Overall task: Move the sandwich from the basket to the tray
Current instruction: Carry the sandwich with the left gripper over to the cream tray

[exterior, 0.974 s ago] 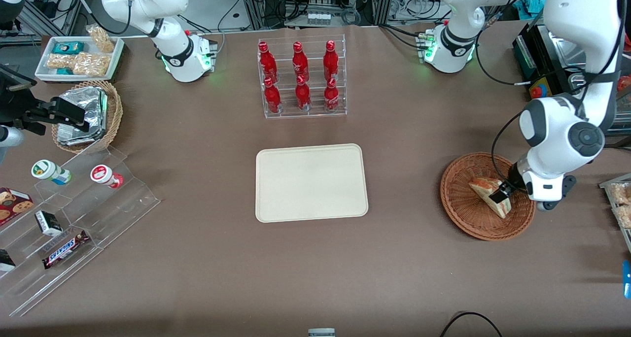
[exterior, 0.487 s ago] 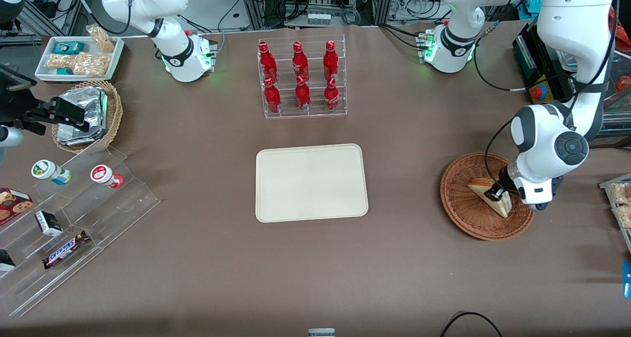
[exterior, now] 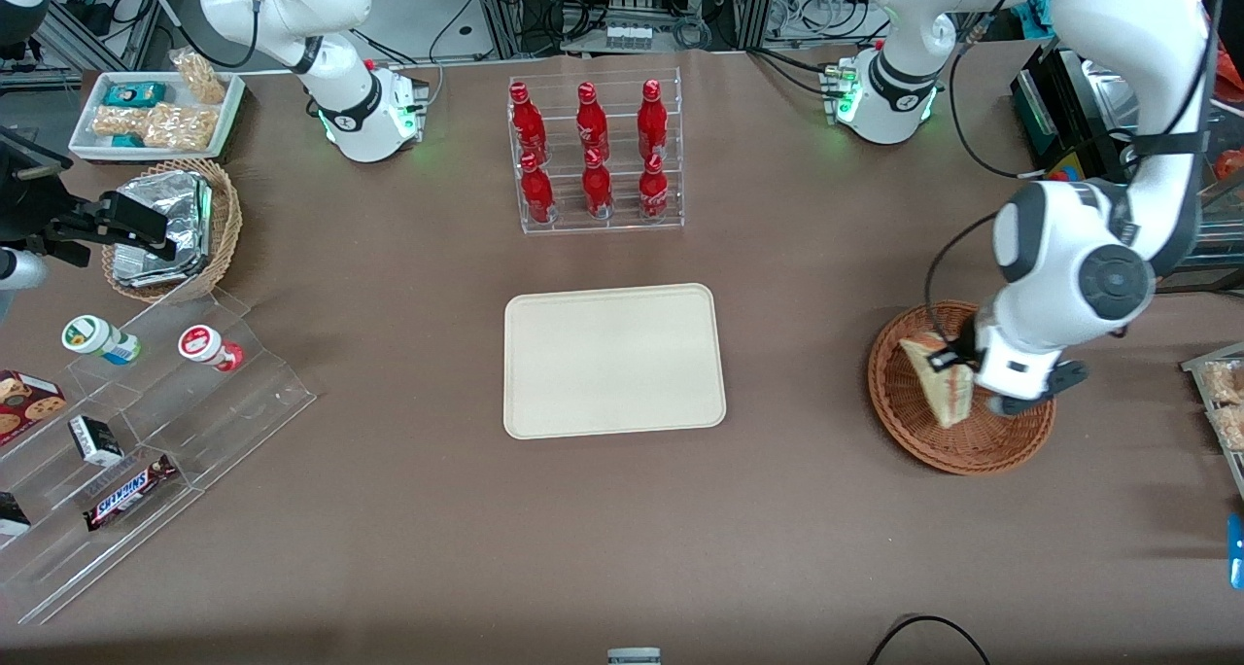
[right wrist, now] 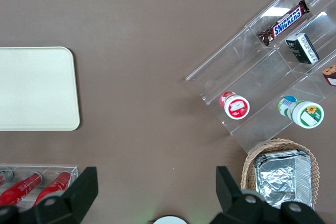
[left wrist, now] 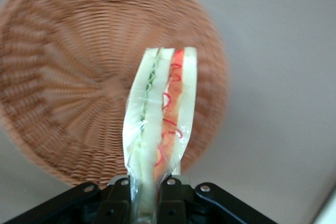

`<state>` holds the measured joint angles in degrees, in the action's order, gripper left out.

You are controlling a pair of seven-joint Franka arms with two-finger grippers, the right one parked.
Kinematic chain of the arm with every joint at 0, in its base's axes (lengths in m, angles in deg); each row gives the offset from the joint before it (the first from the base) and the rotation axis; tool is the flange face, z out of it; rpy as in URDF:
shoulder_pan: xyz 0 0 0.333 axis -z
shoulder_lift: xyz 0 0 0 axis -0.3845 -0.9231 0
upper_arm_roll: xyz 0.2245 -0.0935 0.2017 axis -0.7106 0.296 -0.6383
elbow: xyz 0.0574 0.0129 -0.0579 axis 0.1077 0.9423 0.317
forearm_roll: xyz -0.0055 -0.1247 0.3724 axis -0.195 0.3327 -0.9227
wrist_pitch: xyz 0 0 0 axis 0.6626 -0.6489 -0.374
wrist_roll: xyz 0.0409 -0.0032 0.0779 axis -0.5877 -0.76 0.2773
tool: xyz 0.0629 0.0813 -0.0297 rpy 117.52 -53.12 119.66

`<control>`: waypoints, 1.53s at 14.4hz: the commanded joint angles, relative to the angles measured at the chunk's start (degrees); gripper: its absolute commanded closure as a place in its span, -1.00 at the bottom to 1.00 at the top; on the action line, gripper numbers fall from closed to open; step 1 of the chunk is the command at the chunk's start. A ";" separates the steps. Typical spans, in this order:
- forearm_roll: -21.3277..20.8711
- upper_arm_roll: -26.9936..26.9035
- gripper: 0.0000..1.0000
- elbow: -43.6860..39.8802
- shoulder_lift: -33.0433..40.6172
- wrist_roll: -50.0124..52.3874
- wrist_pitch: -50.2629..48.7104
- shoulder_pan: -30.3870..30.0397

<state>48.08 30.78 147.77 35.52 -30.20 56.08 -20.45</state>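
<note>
The sandwich (exterior: 937, 385) is a wedge in clear wrap, white bread with green and red-orange filling showing along its cut edge (left wrist: 160, 124). It hangs edge-up above the round brown wicker basket (exterior: 909, 422), lifted off the weave, with the basket floor (left wrist: 79, 82) visible beneath it in the wrist view. The gripper (exterior: 957, 373) sits off the basket's middle, and its fingers (left wrist: 122, 190) are clamped on the sandwich's narrow end, one on each bread face.

The basket rests on the brown tabletop (exterior: 797, 509) toward the working arm's end. The cream-beige tray (exterior: 612, 361) lies flat at the middle of the tabletop, well apart from the basket, with nothing on it. Farther from the front camera than the tray stands a clear rack of six red bottles (exterior: 593, 155). Toward the parked arm's end are a lighter wicker basket holding foil packets (exterior: 165, 227), a white snack tray (exterior: 155, 111), and a stepped clear display stand (exterior: 146, 432) carrying small cups and a Snickers bar (exterior: 128, 491).
</note>
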 commanded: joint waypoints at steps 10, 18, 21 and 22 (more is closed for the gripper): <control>-0.94 2.86 1.00 -22.21 -17.95 26.89 -0.09 29.28; -3.22 2.77 1.00 -34.97 -28.86 34.47 -2.37 38.26; -3.93 2.86 1.00 -36.37 -31.31 34.38 -2.02 38.96; -3.93 2.86 1.00 -36.99 -32.20 34.30 -1.85 38.96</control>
<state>45.11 34.40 114.54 5.89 3.14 55.77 17.52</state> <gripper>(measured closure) 0.855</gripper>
